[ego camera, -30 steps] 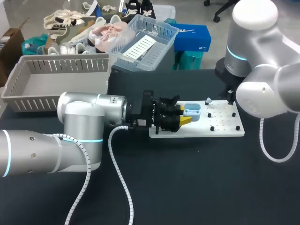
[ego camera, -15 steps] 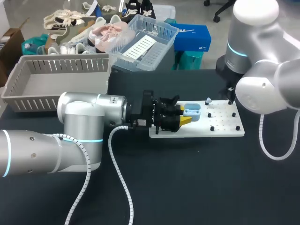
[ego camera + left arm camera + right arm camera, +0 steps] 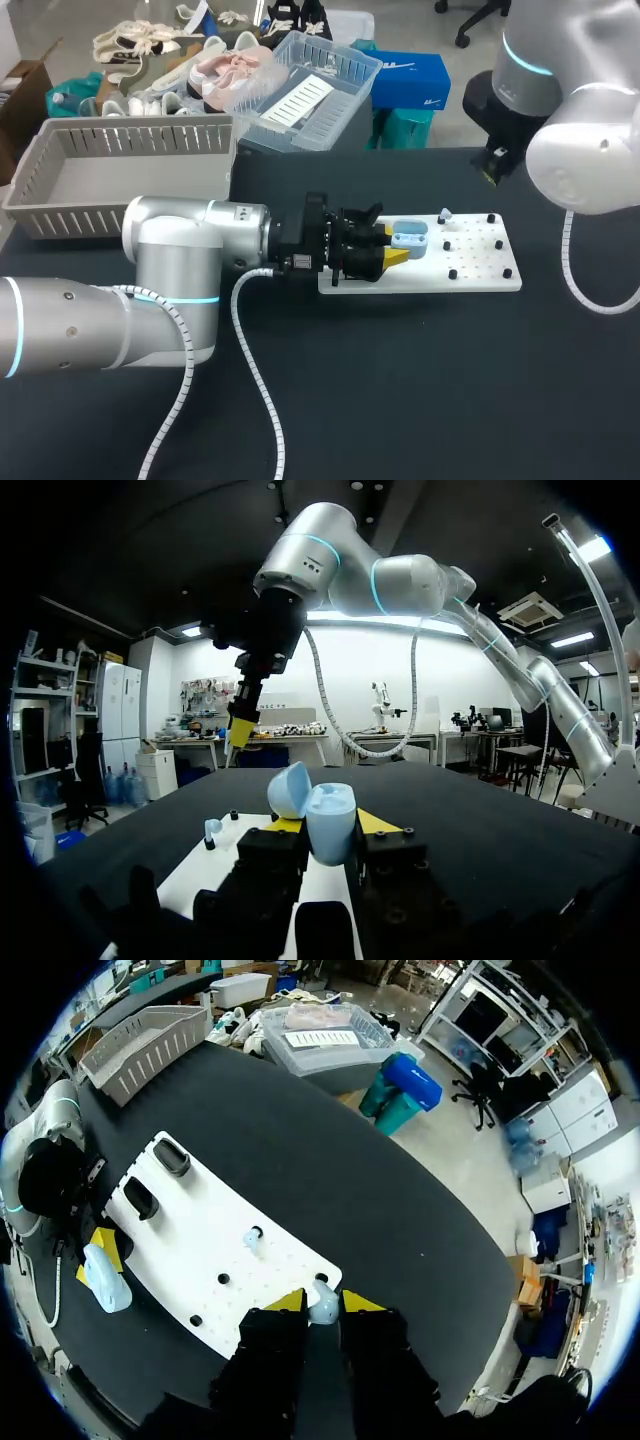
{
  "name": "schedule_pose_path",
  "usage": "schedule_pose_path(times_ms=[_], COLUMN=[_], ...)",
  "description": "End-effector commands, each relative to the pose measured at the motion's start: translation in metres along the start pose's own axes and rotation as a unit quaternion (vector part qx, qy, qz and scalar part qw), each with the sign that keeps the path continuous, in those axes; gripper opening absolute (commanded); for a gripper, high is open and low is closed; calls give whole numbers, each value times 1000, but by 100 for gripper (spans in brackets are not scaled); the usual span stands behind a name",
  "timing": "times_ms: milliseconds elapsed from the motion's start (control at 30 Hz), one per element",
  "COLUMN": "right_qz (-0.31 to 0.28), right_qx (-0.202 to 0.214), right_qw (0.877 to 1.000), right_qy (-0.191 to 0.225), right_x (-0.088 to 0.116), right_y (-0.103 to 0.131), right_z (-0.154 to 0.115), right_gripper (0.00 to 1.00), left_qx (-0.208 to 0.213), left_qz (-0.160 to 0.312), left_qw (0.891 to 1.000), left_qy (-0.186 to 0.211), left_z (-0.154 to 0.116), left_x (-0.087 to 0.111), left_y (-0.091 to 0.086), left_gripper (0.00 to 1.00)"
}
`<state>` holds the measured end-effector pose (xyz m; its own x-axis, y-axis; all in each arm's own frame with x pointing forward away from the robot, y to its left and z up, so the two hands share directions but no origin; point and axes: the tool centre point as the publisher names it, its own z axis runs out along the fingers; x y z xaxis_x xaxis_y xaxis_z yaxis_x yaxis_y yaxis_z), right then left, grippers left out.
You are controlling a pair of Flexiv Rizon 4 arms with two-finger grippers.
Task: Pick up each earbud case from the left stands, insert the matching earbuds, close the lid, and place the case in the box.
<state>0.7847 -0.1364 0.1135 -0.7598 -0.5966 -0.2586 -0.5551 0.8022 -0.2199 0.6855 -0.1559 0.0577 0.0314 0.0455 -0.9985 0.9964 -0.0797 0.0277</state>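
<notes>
Pale blue plastic earbud case [image 3: 318, 818], lid open, sits clamped in the left gripper [image 3: 330, 825]. The right gripper [image 3: 322, 1302] pinches one small white earbud [image 3: 322, 1308]. Inserting it, the second earbud [image 3: 253, 1240], lid closing and boxing are left.

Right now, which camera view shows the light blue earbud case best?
The left wrist view: the earbud case sits close in the left gripper, lid open. The head view shows it small, from above; the right wrist view shows it small, far off.
</notes>
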Motion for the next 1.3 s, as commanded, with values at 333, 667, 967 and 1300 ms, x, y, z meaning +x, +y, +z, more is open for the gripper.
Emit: schedule_pose_path(times_ms=[333, 667, 967, 1300], right_qz=[-38, -76, -83, -83], right_qx=[-8, -54, -105, -105], right_qw=[995, 990, 987, 987], right_qy=[-94, -104, -90, -90], right_x=[13, 16, 19, 19], right_y=[53, 96, 108, 108], right_z=[-112, -134, -130, -130], right_gripper=[0, 0, 0, 0], left_qx=[1, 1, 1, 1], left_qz=[0, 0, 0, 0], left_qw=[1000, 1000, 1000, 1000], left_qy=[0, 0, 0, 0], left_z=[0, 0, 0, 0], left_x=[1, 1, 1, 1], left_y=[1, 1, 1, 1], left_gripper=[0, 0, 0, 0])
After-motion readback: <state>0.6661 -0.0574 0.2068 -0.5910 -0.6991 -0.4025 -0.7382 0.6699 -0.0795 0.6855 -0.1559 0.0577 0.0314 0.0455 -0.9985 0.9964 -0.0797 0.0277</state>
